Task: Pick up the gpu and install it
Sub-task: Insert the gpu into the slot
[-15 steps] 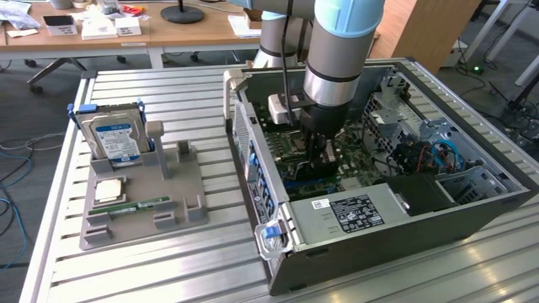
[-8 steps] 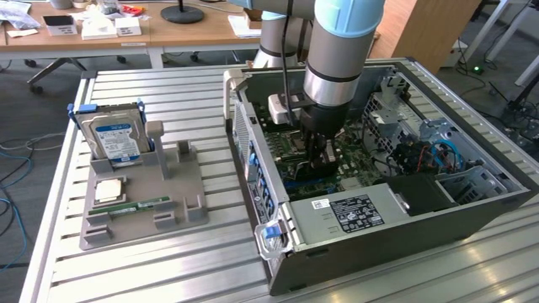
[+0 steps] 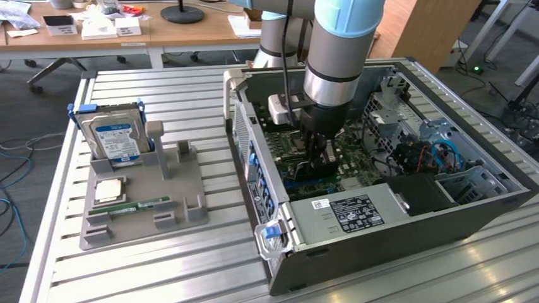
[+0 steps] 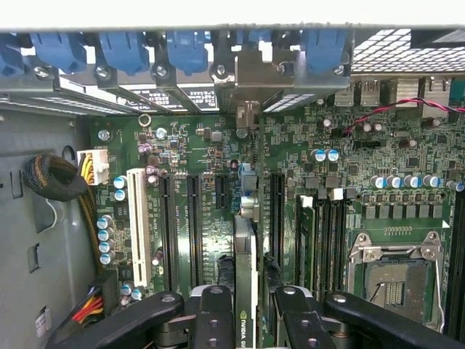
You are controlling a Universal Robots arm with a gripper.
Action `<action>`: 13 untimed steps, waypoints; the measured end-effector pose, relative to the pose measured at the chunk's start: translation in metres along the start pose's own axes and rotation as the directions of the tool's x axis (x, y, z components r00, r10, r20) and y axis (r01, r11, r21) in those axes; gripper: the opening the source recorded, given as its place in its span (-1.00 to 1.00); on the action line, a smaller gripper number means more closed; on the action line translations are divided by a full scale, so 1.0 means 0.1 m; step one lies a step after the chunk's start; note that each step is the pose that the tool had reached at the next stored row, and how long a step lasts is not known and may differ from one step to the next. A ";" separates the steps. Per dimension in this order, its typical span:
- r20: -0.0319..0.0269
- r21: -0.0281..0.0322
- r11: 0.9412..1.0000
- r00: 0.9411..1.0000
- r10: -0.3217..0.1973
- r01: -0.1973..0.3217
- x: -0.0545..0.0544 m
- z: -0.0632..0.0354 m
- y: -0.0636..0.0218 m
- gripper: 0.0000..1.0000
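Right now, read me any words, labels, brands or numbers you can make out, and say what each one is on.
No text reads clearly.
Label on the hard drive: blue and white, print too small.
Sticker on the power supply: black, white print too blurred.
White sticker beside it: unreadable.
The gpu edge in the gripper: a green logo mark, letters not legible.
Motherboard markings: too small.

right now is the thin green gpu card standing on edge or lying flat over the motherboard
On edge. The thin green gpu card stands upright between the gripper fingers, its silver bracket end toward the case's rear slots, above the green motherboard. Whether it is seated, cannot tell.
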State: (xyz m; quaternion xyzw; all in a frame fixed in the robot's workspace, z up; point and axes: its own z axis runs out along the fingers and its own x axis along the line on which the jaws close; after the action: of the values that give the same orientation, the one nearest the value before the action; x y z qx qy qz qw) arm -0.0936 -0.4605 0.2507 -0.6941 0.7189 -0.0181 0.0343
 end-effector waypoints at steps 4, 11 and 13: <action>0.000 0.000 1.000 1.000 -0.001 0.001 0.00 0.000 0.000 -0.47; 0.000 0.000 1.000 1.000 -0.001 0.001 0.00 0.000 0.000 -0.47; 0.001 0.000 1.000 1.000 -0.001 0.001 0.00 0.002 0.000 -0.45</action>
State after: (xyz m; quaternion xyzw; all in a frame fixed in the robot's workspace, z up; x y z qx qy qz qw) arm -0.0936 -0.4605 0.2505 -0.6945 0.7185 -0.0180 0.0346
